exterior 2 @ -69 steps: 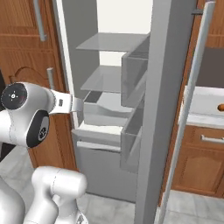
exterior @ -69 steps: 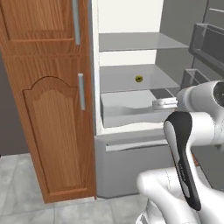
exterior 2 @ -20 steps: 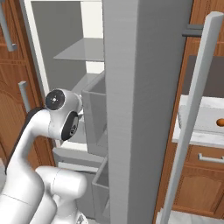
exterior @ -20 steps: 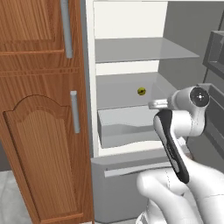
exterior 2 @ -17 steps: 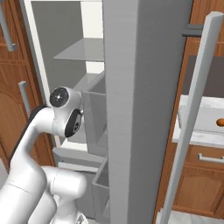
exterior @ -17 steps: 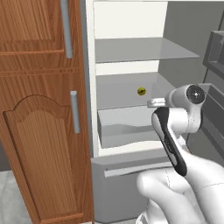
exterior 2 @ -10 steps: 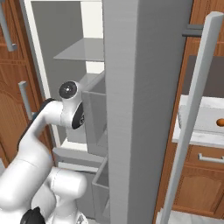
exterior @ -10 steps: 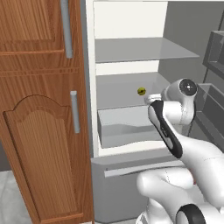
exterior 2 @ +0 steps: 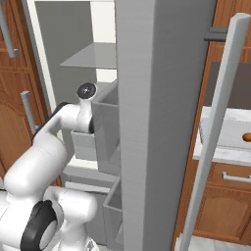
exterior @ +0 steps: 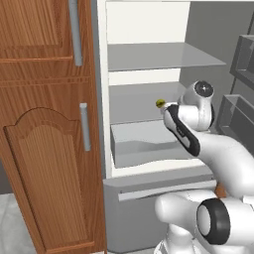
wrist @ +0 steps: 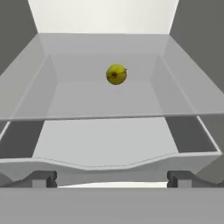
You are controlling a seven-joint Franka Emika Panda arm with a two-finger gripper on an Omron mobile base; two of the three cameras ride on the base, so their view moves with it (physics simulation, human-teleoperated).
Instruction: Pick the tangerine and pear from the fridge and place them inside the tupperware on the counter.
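Note:
The pear [wrist: 116, 74] is a small yellow-green fruit with a dark spot, lying alone toward the front of a grey shelf [wrist: 105, 98] in the open fridge [exterior: 149, 57]. My gripper [wrist: 111, 178] is open, level with the shelf's front edge and well short of the pear, with its fingertips [wrist: 43, 178] spread wide. From the left base view the pear [exterior: 160, 103] peeks out just left of my hand. The tangerine [exterior 2: 247, 137] is a small orange ball inside the light grey tupperware [exterior 2: 228, 132] on the white counter [exterior 2: 215, 156].
A grey drawer [exterior: 144, 146] juts out under the pear's shelf, directly below my hand. The open fridge door [exterior 2: 162, 98] with its clear bins [exterior 2: 105, 127] stands to the right of the arm. Tall wooden cabinets [exterior: 44, 149] flank the fridge on the left.
Over the last second my arm has stretched forward into the fridge, bringing the hand up to the pear's shelf. The pear has not moved.

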